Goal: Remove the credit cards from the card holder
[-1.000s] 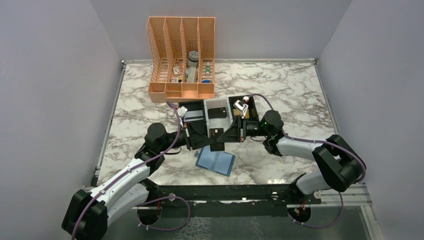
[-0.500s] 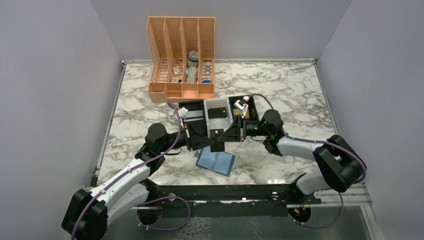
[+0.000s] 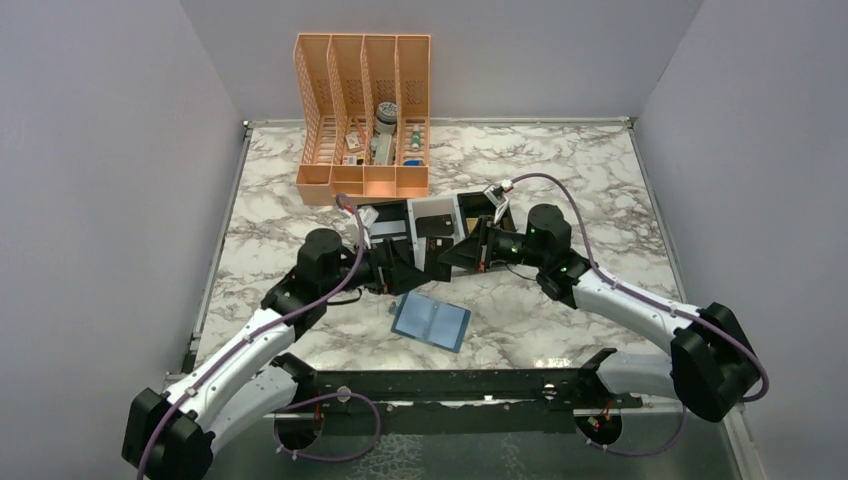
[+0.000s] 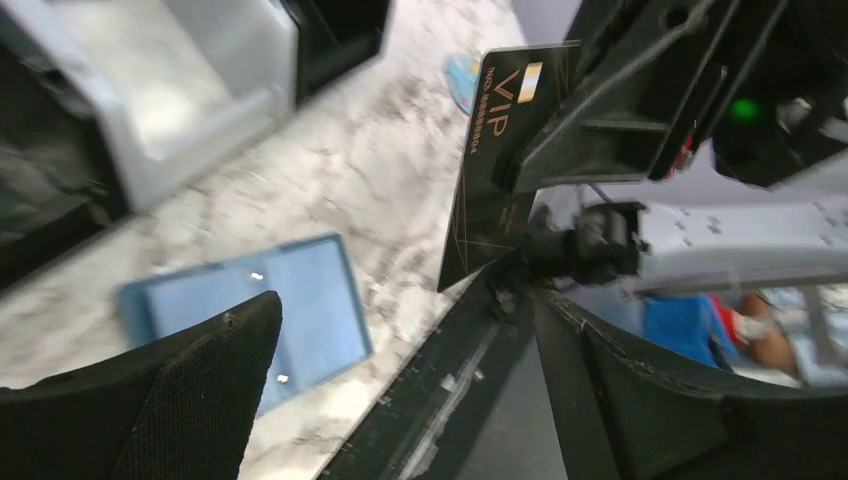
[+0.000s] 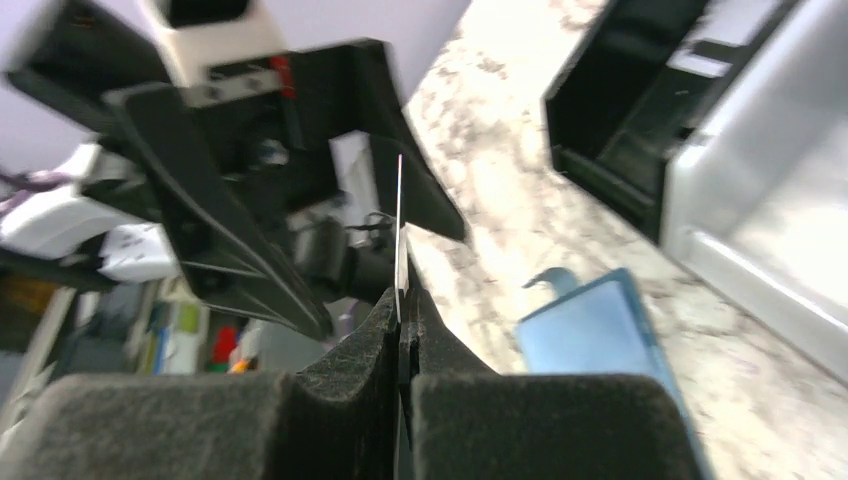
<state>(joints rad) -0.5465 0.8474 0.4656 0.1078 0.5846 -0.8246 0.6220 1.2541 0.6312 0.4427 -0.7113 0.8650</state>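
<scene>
Black and gold-lettered, a VIP credit card [image 4: 495, 170] stands on edge above the marble desk [image 3: 560, 170], pinched along one side edge between the closed pads of the right end effector [image 5: 402, 315]. The narrow hold leaves most of the card's face free. Facing it, the left end effector [image 4: 405, 310] is spread wide and holds nothing, with its two fingers either side of the card and clear of it, so the right arm alone bears the card. The two arms meet nose to nose at mid-desk, a placing that looks like a hand-over between them. The light-blue card holder [image 3: 431, 321] lies opened flat on the desk just near of both end effectors, its two panels facing up, probably so the pockets can be reached from above. Whether any card is left inside cannot be told. Just beyond the arms sits the black-and-white tray [image 3: 430, 204], the likely place for the lifted card, with a dark flat item in its middle compartment. An orange file rack [image 3: 363, 175] stands at the far side.
</scene>
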